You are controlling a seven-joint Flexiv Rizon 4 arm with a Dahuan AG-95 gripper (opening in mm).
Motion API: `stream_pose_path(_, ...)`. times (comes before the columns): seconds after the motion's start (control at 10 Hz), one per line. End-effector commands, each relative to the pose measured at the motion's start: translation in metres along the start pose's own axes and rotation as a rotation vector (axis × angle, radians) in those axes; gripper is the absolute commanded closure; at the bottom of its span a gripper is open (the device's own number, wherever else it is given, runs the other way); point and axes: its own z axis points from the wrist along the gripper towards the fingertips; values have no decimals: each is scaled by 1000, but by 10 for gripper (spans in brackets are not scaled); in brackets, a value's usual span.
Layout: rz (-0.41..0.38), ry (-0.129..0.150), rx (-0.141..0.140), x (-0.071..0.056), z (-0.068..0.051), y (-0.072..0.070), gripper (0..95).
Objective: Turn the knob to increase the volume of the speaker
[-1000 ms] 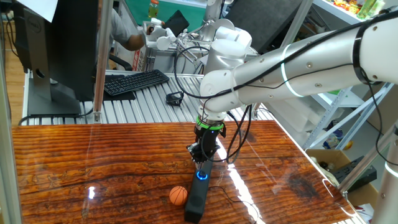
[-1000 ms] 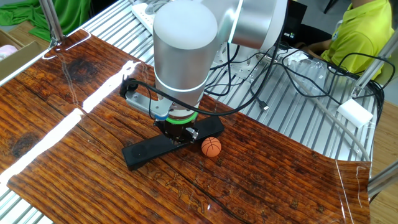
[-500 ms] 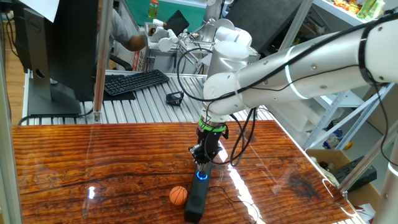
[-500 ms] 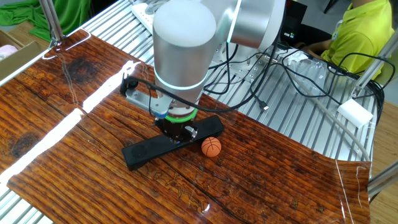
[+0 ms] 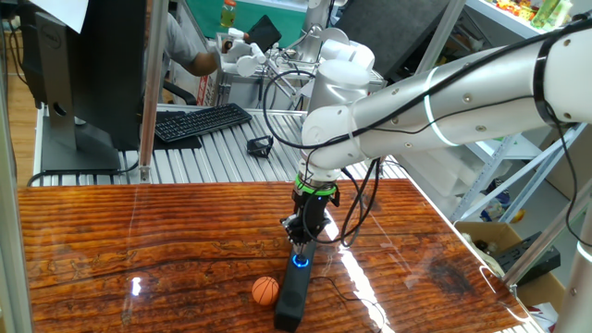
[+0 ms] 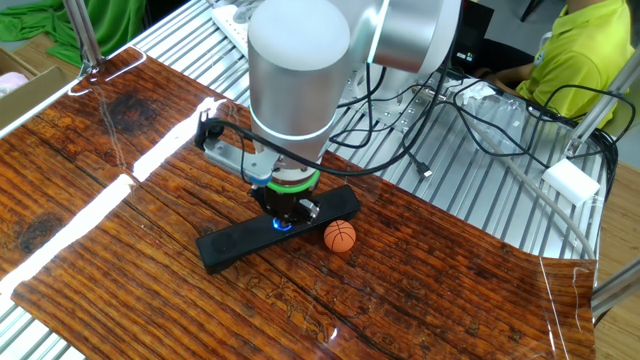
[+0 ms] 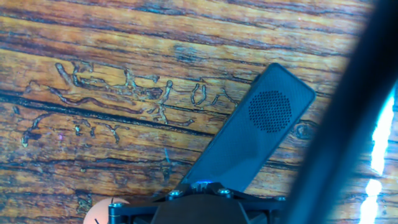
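I see a glossy wooden table (image 5: pixel 139 240), metal-slat bench behind, no readable labels. Long black bar speaker (image 6: pixel 240 238) lies mid-table; black two-finger gripper (image 5: pixel 299 242) clenched above its blue-lit knob (image 5: pixel 299 261).

Gripper (image 5: pixel 301 242) sits shut, pointing down right over the knob (image 5: pixel 299 261) on the speaker (image 5: pixel 294 289), lower centre of one fixed view. Orange ball (image 5: pixel 265 290) just left of the bar blocks that side. Wood table (image 5: pixel 111 250) open to the left & right of frame. Keyboard (image 5: pixel 201 121) and cables (image 6: pixel 470 110) crowd the metal bench behind.
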Motion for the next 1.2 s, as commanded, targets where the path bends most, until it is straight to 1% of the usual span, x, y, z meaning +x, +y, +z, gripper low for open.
stream_pose_path(0.1, -7, -2, -1, 1, 1, -1, 950)
stream_pose_path(0.3, -21, -5, -7, 4, 2, -2, 950)
stream_pose_path(0.4, -30, -4, -17, 4, 2, -2, 950)
stream_pose_path(0.5, -52, -4, -11, 5, 2, -2, 950)
stream_pose_path(0.6, -74, -4, -11, 5, 2, -2, 950)
stream_pose_path(0.7, -104, 2, -8, 5, 2, -2, 950)
stream_pose_path(0.9, -146, 7, 19, 5, 2, -2, 950)
stream_pose_path(1.2, -146, 5, 15, 8, 3, -2, 950)
